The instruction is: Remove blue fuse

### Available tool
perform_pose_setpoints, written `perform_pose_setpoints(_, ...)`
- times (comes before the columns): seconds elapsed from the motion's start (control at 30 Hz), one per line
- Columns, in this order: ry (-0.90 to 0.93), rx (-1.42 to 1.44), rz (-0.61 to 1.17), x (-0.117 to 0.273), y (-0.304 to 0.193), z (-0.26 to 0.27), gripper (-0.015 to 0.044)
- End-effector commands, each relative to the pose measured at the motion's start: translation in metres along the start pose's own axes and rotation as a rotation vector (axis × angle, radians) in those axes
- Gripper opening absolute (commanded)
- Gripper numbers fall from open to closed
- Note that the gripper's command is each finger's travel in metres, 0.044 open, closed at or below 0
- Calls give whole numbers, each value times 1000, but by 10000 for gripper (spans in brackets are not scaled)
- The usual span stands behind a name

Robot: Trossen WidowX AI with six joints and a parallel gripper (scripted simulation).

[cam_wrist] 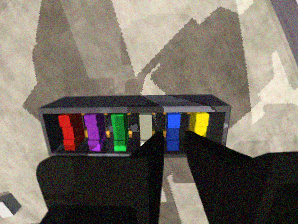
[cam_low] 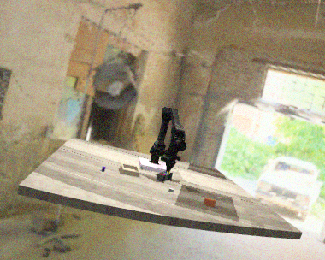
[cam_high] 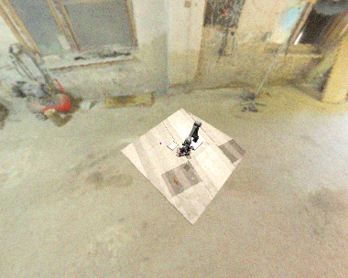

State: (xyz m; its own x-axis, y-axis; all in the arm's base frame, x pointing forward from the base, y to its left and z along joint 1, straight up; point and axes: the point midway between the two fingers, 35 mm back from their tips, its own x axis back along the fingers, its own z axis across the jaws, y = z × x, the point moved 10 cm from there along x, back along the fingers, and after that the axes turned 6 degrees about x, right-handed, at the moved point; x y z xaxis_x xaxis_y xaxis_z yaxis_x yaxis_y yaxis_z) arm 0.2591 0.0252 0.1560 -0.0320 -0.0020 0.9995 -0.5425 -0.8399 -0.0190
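The blue fuse (cam_wrist: 173,121) stands upright in the dark fuse block (cam_wrist: 120,108) (cam_low: 163,177), between the off-white fuse (cam_wrist: 145,121) and the yellow fuse (cam_wrist: 201,124). My gripper (cam_wrist: 173,137) is open by a narrow gap. In the wrist view its fingertips appear on either side of the blue fuse, over the gaps to its neighbours; their height and any contact cannot be told. Nothing is held. The left finger hides the lower part of the off-white fuse. The tray (cam_high: 169,147) (cam_low: 129,173) is a small, pale open box beside the block.
Red (cam_wrist: 68,132), purple (cam_wrist: 93,132) and green (cam_wrist: 119,132) fuses stand in the same block. An orange block (cam_high: 176,181) (cam_low: 209,202), a small grey-white cube (cam_low: 171,190) (cam_wrist: 9,205) and a small dark blue object (cam_low: 103,168) (cam_high: 160,143) lie on the table.
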Motion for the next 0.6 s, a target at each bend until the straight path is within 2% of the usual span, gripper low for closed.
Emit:
perform_pose_setpoints(0.0, -4, -6, 2, -2, 0, 0, 74)
perform_pose_setpoints(0.57, -4, -6, 2, -9, 0, 0, 74)
